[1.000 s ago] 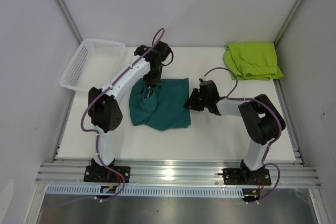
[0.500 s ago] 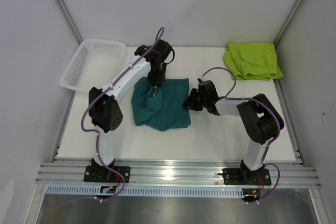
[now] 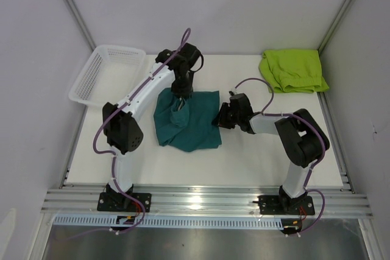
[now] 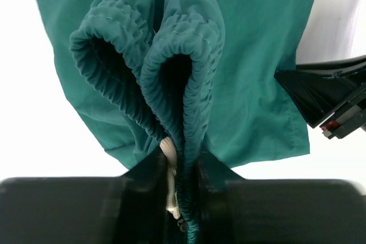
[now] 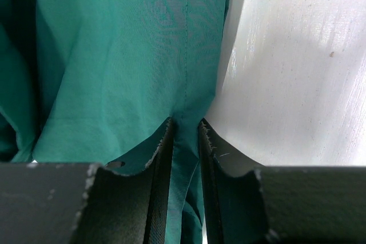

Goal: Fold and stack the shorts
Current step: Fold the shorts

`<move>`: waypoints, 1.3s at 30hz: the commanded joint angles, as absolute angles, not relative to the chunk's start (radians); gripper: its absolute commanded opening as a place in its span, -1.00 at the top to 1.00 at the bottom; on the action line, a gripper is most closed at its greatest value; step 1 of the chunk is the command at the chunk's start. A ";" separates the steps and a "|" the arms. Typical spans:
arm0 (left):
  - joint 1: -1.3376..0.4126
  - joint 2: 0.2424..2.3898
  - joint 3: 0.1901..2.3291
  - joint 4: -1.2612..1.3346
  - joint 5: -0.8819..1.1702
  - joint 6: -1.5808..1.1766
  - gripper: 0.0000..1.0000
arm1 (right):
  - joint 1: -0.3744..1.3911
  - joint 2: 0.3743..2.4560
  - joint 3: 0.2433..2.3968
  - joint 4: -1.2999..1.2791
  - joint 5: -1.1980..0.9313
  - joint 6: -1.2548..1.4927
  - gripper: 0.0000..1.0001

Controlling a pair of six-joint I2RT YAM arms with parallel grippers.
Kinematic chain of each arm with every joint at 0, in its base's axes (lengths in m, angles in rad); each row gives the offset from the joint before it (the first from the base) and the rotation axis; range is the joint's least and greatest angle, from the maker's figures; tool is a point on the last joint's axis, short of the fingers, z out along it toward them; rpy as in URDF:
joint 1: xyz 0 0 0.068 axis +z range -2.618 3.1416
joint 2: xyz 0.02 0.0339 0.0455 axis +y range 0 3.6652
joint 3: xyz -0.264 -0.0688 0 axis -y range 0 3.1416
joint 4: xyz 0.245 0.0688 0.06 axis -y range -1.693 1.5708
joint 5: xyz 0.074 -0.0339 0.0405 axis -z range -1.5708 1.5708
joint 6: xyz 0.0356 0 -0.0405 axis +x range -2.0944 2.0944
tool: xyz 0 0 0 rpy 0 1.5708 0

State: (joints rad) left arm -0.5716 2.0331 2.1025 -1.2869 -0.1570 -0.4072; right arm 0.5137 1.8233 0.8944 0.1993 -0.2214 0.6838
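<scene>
Top view: teal shorts (image 3: 196, 131) sit mid-worktop (image 3: 244, 156), and the lime shorts (image 3: 292, 70) are off in the far right corner.
Left wrist: left end effector (image 4: 182, 170) is clamped on the bunched teal waistband, with the white drawstring (image 4: 169, 154) caught in there too.
Right wrist: right end effector (image 5: 186, 135) is pinching the teal fabric's edge.

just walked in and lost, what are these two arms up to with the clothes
Both arms are working the dark teal shorts in the middle of the table. The left claw pinches their bunched waistband; the right claw is shut on their right edge. The lime green shorts lie folded at the far right corner, so nothing is stacked yet.
</scene>
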 commanded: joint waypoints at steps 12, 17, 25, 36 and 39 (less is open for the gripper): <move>-0.586 1.967 1.931 -0.984 0.310 -0.359 -0.96 | 0.511 1.818 0.925 0.178 -0.196 0.673 0.44; -0.539 1.873 1.879 -0.927 0.339 -0.382 -0.99 | 0.482 1.793 0.905 0.176 -0.199 0.676 0.20; -0.445 1.707 1.698 -0.867 0.318 -0.380 -0.98 | 0.456 1.677 0.885 0.137 -0.196 0.666 0.00; -0.434 1.453 1.436 -0.868 0.083 -0.353 -0.99 | 0.437 1.658 0.959 0.167 -0.356 0.661 0.00; -0.485 1.393 1.344 -0.835 0.031 -0.354 -0.99 | 0.434 1.695 1.009 0.155 -0.391 0.658 -0.01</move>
